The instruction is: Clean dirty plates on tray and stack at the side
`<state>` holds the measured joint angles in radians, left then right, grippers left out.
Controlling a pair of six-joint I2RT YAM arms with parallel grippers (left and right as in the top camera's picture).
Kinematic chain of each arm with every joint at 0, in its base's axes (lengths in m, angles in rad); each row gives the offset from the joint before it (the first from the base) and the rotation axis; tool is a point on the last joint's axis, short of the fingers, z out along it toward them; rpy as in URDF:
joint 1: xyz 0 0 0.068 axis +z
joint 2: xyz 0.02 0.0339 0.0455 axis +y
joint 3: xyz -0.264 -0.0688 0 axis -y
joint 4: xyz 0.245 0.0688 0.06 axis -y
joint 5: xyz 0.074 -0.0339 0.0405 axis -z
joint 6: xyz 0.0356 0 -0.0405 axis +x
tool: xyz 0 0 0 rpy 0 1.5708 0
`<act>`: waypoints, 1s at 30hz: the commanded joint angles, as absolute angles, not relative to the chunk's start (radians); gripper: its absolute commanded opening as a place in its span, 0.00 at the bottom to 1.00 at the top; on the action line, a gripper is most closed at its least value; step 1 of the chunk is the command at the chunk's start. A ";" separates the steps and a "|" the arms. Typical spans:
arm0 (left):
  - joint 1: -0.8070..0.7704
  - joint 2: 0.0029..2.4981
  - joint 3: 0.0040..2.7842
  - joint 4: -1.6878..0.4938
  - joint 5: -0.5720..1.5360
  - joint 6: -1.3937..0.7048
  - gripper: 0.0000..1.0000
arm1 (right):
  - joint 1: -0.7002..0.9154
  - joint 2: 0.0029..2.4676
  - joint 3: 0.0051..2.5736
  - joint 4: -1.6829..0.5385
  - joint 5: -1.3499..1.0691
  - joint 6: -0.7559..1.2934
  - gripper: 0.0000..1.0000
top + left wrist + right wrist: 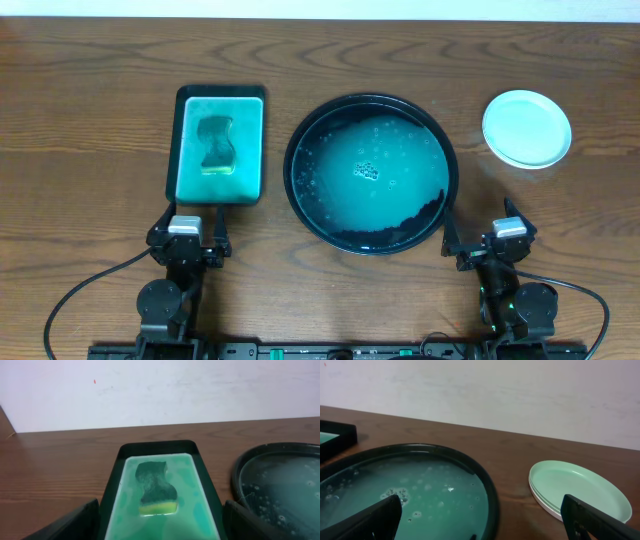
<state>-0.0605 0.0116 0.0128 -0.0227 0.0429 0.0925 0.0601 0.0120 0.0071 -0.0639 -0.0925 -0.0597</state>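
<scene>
The round black tray [300, 125] sits mid-table holding foamy teal water and no plates; it also shows in the right wrist view [490, 490] and the left wrist view [240, 467]. The pale-aqua plates [527, 128] lie stacked on the bare wood at the far right, also in the right wrist view [577, 487]. My left gripper [188, 222] is open and empty at the near edge, in front of the rectangular tray. My right gripper [478, 232] is open and empty, near the round tray's front right rim.
A rectangular teal tray with black rim [262, 150] stands left of the round tray and holds soapy water and a green-and-yellow sponge [216, 145], also in the left wrist view [156, 488]. Black cables trail at the near table edge.
</scene>
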 commanded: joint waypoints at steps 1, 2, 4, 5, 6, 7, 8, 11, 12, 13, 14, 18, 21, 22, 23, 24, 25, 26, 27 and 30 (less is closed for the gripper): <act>-0.056 0.002 0.004 -0.075 0.011 0.064 0.78 | 0.051 0.007 0.006 -0.068 -0.086 -0.068 0.99; -0.056 0.002 0.004 -0.075 0.011 0.064 0.78 | 0.051 0.007 0.006 -0.068 -0.086 -0.068 0.99; -0.056 0.002 0.004 -0.075 0.010 0.059 0.78 | 0.051 0.007 0.006 -0.068 -0.086 -0.068 0.99; -0.055 0.002 0.004 -0.075 0.007 0.049 0.78 | 0.051 0.007 0.006 -0.068 -0.086 -0.068 0.99; -0.056 0.002 0.004 -0.075 0.007 0.042 0.78 | 0.051 0.007 0.006 -0.068 -0.086 -0.068 0.99; -0.056 0.002 0.004 -0.075 0.007 0.031 0.78 | 0.051 0.007 0.006 -0.068 -0.086 -0.068 0.99; -0.056 0.002 0.004 -0.075 0.007 0.021 0.78 | 0.051 0.007 0.006 -0.068 -0.086 -0.068 0.99; -0.056 0.002 0.004 -0.074 0.007 0.009 0.78 | 0.051 0.007 0.006 -0.068 -0.086 -0.068 0.99; -0.056 0.002 0.004 -0.074 0.007 0.009 0.78 | 0.051 0.007 0.006 -0.068 -0.086 -0.068 0.99; -0.056 0.002 0.004 -0.074 0.007 0.009 0.78 | 0.051 0.007 0.006 -0.068 -0.086 -0.068 0.99; -0.056 0.002 0.004 -0.074 0.007 0.009 0.78 | 0.051 0.007 0.006 -0.068 -0.086 -0.068 0.99; -0.056 0.004 0.004 -0.073 0.008 0.009 0.78 | 0.051 0.007 0.006 -0.068 -0.086 -0.068 0.99; -0.056 0.004 0.004 -0.073 0.008 0.009 0.78 | 0.051 0.007 0.006 -0.068 -0.086 -0.068 0.99; -0.056 0.004 0.004 -0.073 0.008 0.009 0.78 | 0.051 0.007 0.006 -0.068 -0.086 -0.068 0.99; -0.056 0.004 0.004 -0.073 0.008 0.009 0.78 | 0.051 0.007 0.006 -0.068 -0.086 -0.068 0.99; -0.056 0.004 0.004 -0.073 0.008 0.009 0.78 | 0.051 0.007 0.006 -0.068 -0.086 -0.068 0.99; -0.056 0.004 0.004 -0.073 0.008 0.009 0.78 | 0.051 0.007 0.006 -0.068 -0.086 -0.068 0.99; -0.056 0.004 0.004 -0.073 0.008 0.009 0.78 | 0.051 0.007 0.006 -0.068 -0.086 -0.068 0.99; -0.056 0.004 0.004 -0.073 0.008 0.009 0.78 | 0.051 0.007 0.006 -0.068 -0.086 -0.068 0.99; -0.056 0.004 0.004 -0.073 0.008 0.009 0.78 | 0.051 0.007 0.006 -0.068 -0.086 -0.068 0.99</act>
